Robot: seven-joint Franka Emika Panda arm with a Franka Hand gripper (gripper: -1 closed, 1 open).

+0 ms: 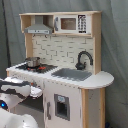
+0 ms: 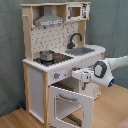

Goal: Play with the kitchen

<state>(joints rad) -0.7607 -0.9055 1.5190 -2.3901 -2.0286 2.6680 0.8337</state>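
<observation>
The kitchen (image 1: 60, 75) (image 2: 55, 60) is pale wood with white panels. It has a hood, a microwave (image 1: 71, 23), a black tap (image 1: 83, 59) (image 2: 75, 39), a grey sink (image 1: 71, 74) (image 2: 82, 50) and a red-ringed hob (image 1: 40, 67) (image 2: 55, 58). A small metal pot (image 1: 32, 62) (image 2: 47, 54) stands on the hob. The oven door (image 2: 70, 102) hangs open, tipped outward. My gripper (image 2: 81, 75) hovers just in front of the white front panel below the counter, above the open door. In the first exterior view only the white arm (image 1: 16, 89) shows at the lower left.
A grey curtain hangs behind the kitchen in both exterior views. The kitchen stands on a wooden floor (image 2: 15, 117). The arm (image 2: 107, 67) reaches in from the second exterior view's right, level with the counter front.
</observation>
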